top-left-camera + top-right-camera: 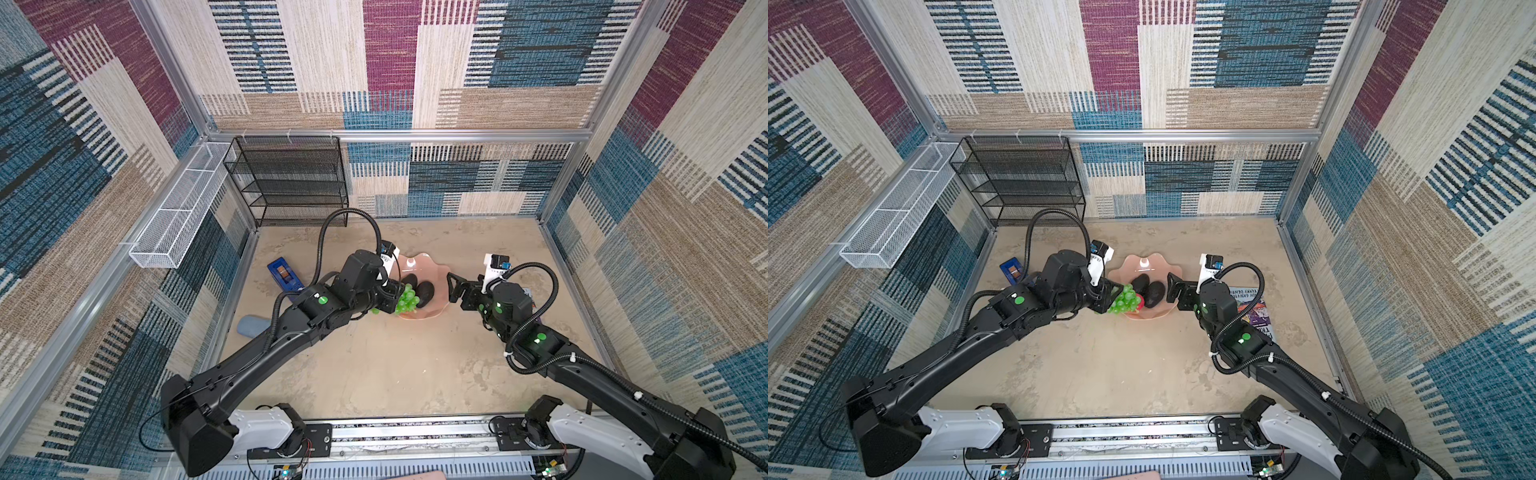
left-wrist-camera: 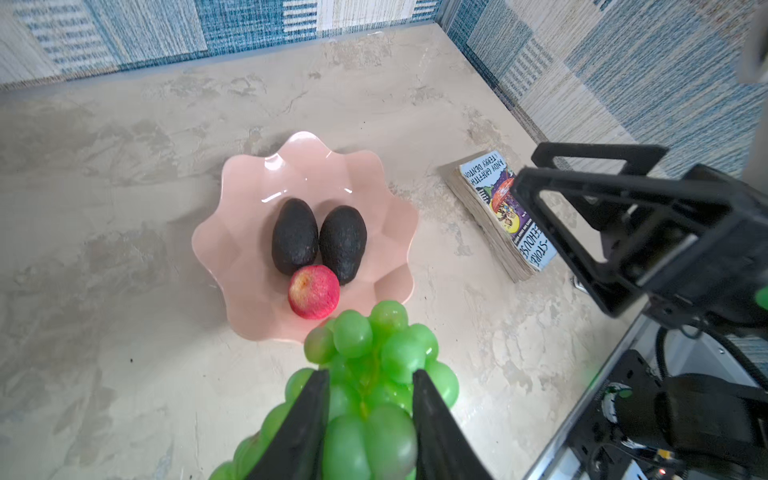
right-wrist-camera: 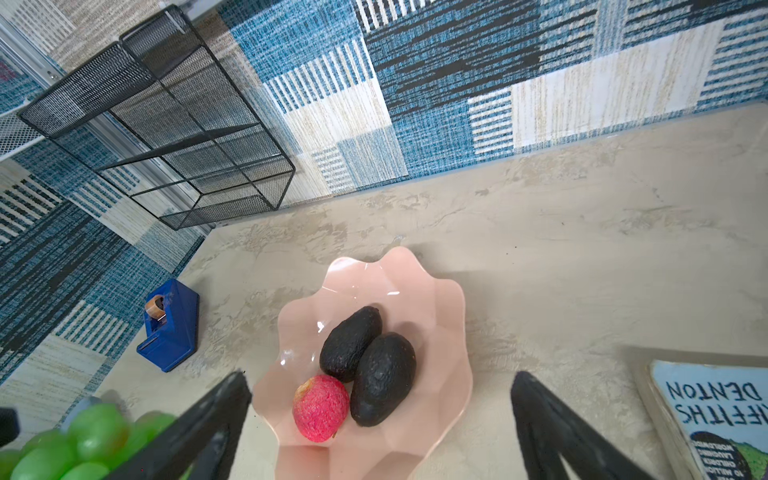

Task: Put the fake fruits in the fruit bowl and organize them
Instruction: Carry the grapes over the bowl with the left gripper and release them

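The pale pink scalloped fruit bowl [image 2: 307, 153] [image 1: 419, 266] stands mid-table. Two dark avocados [image 2: 295, 237] [image 2: 343, 243] lie side by side in it, and the red apple [image 2: 313, 292] [image 3: 321, 407] touches their ends. My left gripper [image 2: 370, 374] [image 1: 390, 297] is shut on the bunch of green grapes [image 2: 370, 353] [image 1: 406, 301], held at the bowl's left rim. My right gripper [image 3: 382, 376] [image 1: 454, 289] hovers open and empty at the bowl's right rim, one finger on each side of the bowl in the right wrist view.
A paperback book [image 2: 505, 208] [image 1: 1252, 307] lies right of the bowl, partly under my right arm. A blue tape dispenser [image 1: 284, 276] and a grey case [image 1: 251, 326] sit at the left. A black mesh shelf [image 1: 291, 183] and a white wire basket [image 1: 178, 212] line the back left.
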Motion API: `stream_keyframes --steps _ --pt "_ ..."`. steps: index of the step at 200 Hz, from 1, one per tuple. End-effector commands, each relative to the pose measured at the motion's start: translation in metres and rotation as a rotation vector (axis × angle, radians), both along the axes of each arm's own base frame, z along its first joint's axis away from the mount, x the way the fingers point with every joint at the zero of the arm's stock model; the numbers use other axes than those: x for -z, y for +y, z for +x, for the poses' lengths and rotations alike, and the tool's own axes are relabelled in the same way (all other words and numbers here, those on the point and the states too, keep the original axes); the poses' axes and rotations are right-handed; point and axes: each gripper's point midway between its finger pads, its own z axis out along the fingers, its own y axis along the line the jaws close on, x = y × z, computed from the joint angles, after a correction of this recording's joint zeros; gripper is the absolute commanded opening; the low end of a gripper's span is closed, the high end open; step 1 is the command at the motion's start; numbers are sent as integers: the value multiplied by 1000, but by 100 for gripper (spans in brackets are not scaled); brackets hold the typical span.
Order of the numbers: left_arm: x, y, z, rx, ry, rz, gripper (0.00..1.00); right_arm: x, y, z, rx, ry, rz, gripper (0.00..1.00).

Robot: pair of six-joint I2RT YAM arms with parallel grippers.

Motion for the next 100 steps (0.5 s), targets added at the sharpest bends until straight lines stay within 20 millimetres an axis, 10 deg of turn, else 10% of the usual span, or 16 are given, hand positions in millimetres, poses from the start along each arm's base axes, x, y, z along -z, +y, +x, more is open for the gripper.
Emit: stream_keyframes --steps 1,47,100 --pt "-23 -21 26 33 -109 -19 36 1 -9 -2 31 2 -3 100" --pt "-16 -53 72 44 -141 -27 37 6 -22 -7 61 8 -6 100" --pt "73 -63 116 -12 -27 26 37 -3 -28 -10 63 -6 -4 100"
